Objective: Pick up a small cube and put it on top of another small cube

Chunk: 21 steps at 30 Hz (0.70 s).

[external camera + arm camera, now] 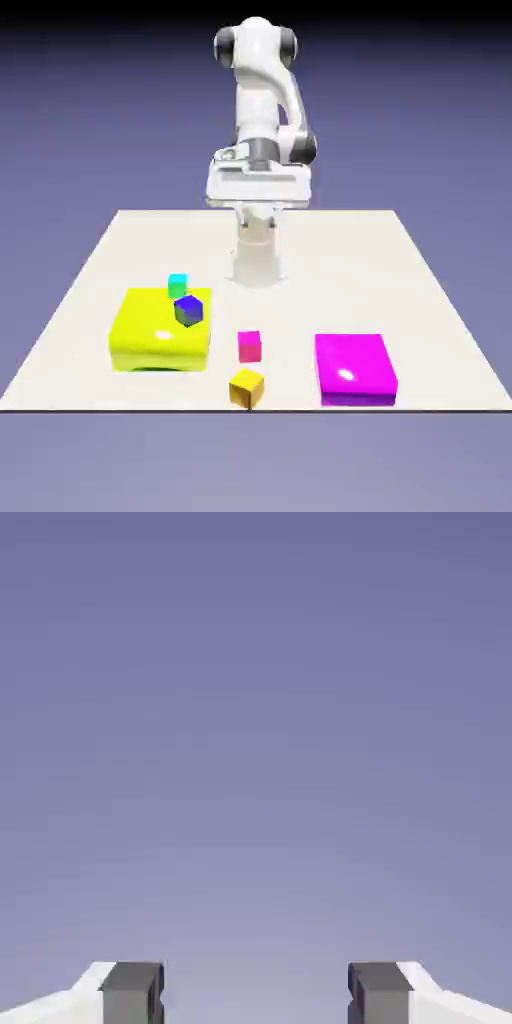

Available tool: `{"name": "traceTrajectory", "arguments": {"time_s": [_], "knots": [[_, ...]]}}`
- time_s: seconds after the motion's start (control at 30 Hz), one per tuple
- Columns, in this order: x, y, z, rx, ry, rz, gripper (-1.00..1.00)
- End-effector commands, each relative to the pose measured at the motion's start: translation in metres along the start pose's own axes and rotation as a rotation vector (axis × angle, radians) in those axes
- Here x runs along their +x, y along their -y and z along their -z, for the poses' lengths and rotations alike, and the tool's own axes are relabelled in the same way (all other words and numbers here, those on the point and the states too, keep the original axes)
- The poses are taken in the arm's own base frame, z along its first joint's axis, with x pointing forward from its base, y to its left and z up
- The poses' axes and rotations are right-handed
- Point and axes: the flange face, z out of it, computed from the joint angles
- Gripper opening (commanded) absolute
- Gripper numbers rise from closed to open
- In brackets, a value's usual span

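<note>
small cube [246, 387] just before another small cube [249, 345] | both between flat blocks [160, 329]

Glossy magenta flat block [356, 368] catching a highlight, shiny yellow flat block [160, 330] too, matt off-white table [420, 290], smooth white arm [262, 95], matt grey fingertips [132, 992]

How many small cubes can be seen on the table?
4: a teal cube and a dark blue cube on the yellow flat block, a magenta-pink cube and an orange-yellow cube on the table itself.
</note>
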Motion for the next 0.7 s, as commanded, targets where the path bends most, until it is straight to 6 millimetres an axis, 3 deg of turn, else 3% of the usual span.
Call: {"name": "traceTrajectory", "arguments": {"time_s": [0.0, 0.33, 0.67], "knots": [[0.0, 0.003, -0.01, -0.023, 0.032, 0.034, 0.0], [-0.01, 0.019, -0.121, -0.256, 0.355, 0.387, 0.0], [-0.044, 0.006, -0.232, -0.499, 0.682, 0.749, 0.0]]}}
